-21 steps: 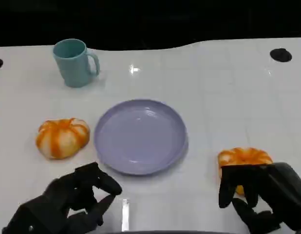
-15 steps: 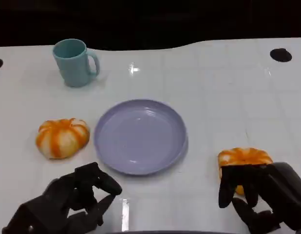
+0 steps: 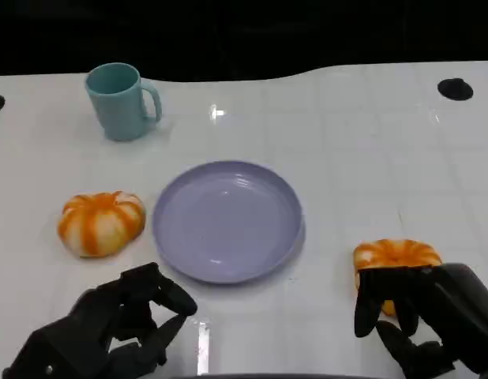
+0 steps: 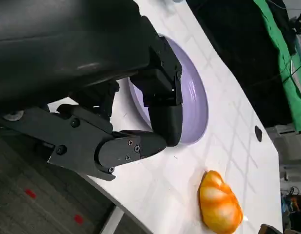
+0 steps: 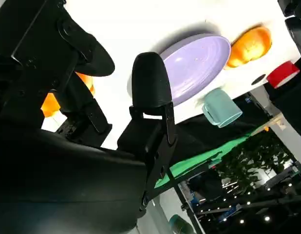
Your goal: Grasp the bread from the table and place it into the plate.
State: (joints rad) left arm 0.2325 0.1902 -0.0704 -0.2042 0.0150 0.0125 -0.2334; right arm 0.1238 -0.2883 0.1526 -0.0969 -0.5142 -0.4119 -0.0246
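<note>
- Head view, left to right: the left hand (image 3: 110, 328) sits at the table's (image 3: 354, 150) near edge, close to the left corner. Its fingers are curled inward, they hold nothing, and they touch no object.
- One bun (image 3: 102, 223) lies on the table left of centre, just beside the plate's left rim and not touching it. It is orange with pale stripes and lies beyond the left hand, apart from it.
- A teal mug (image 3: 122, 101) stands upright near the far edge on the left, handle turned to the right, well apart from the bun and plate.
- The lilac plate (image 3: 228, 221) lies flat at the middle of the table. Nothing lies in it.
- A second bun (image 3: 396, 260) lies on the table towards the near right, to the right of the plate and apart from its rim.
- The right hand (image 3: 422, 316) is at the near edge on the right. Its fingers hang over the near side of the second bun, hiding that part; the thumb is set apart from them. Whether the fingers press on the bun cannot be told, and the bun rests on the table.
- A black round spot (image 3: 455, 89) marks the far right corner.
- Left wrist view: the left hand's fingers (image 4: 165, 105) lie over the plate's edge, with a bun (image 4: 218, 202) on the table beyond.
</note>
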